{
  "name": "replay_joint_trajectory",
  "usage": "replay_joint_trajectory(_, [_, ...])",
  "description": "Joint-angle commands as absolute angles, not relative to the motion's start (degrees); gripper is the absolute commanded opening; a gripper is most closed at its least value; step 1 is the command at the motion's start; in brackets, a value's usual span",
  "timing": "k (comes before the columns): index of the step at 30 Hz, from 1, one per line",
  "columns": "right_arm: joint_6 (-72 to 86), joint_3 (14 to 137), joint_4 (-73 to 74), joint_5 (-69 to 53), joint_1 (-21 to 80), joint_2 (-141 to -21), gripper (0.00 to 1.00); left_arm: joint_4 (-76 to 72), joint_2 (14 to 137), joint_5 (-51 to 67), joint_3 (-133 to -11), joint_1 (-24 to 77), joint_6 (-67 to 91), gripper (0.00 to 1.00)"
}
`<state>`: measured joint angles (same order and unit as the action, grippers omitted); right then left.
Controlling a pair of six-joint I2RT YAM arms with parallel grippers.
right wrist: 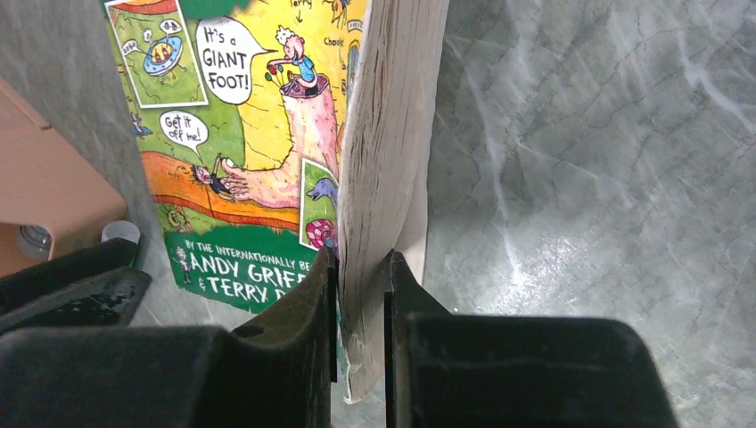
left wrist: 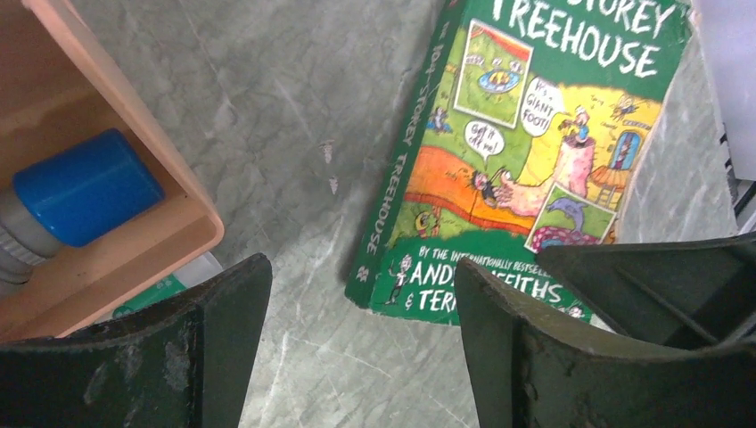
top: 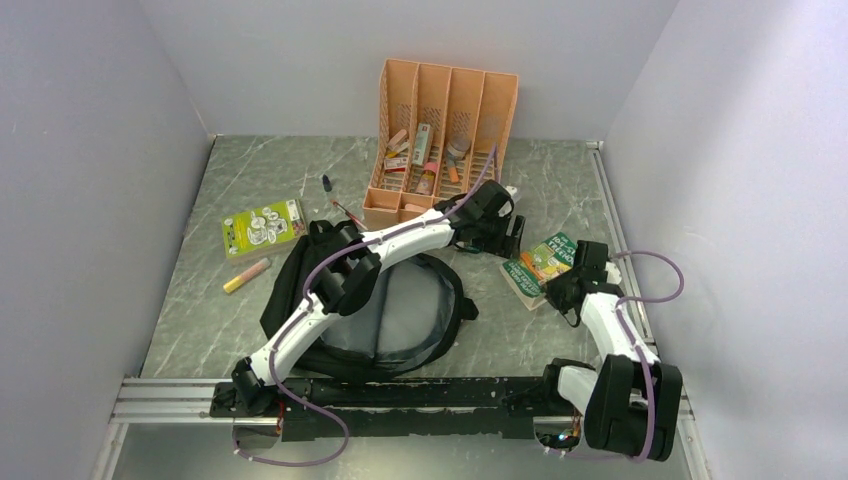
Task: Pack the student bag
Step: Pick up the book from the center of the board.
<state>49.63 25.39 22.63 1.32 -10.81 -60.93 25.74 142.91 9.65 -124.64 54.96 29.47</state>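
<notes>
The student bag (top: 405, 315), a black backpack lying open with its grey lining showing, rests under my left arm in the top view. A green "Treehouse" paperback (top: 538, 262) lies to its right. My right gripper (top: 562, 282) is shut on the book's page edge (right wrist: 392, 160), with one jaw on the cover and the other under the pages; its jaws (right wrist: 361, 267) pinch the near corner. My left gripper (top: 503, 238) is open and empty, hovering just left of the book (left wrist: 535, 160); between its fingertips (left wrist: 361, 276) are bare table and the book's corner.
An orange slotted file organiser (top: 440, 130) with several small items stands at the back; its corner (left wrist: 134, 134) holds a blue-capped tube (left wrist: 85, 187). A second green book (top: 262, 228), a yellow-pink marker (top: 247, 275) and a pen (top: 335, 200) lie at the left. Walls enclose three sides.
</notes>
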Motion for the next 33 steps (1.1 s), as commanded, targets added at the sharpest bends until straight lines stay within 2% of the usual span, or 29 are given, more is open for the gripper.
replay_joint_trajectory(1, [51.9, 26.3, 31.6, 11.6, -11.4, -68.0, 0.00, 23.0, 144.3, 11.2, -123.9, 54.8, 30.4, 0.79])
replay_joint_trajectory(7, [51.3, 29.1, 34.6, 11.8, -11.4, -74.4, 0.06, 22.2, 144.9, 12.8, -123.5, 54.9, 30.5, 0.80])
replay_joint_trajectory(16, [51.1, 29.3, 36.2, 11.9, -11.4, -68.7, 0.42, 20.8, 145.3, 14.7, -122.9, 54.8, 30.5, 0.79])
replay_joint_trajectory(20, [51.3, 29.8, 36.9, 11.7, -11.4, -68.6, 0.50, 20.6, 145.5, 15.0, -122.9, 54.8, 30.5, 0.79])
replay_joint_trajectory(24, [51.8, 29.6, 37.1, 12.1, -11.4, -69.2, 0.49, 20.3, 145.6, 15.4, -122.9, 54.8, 30.3, 0.78])
replay_joint_trajectory(33, [52.8, 27.2, 35.6, 11.6, -11.4, -70.8, 0.27, 19.1, 146.1, 17.2, -122.3, 54.9, 30.7, 0.77])
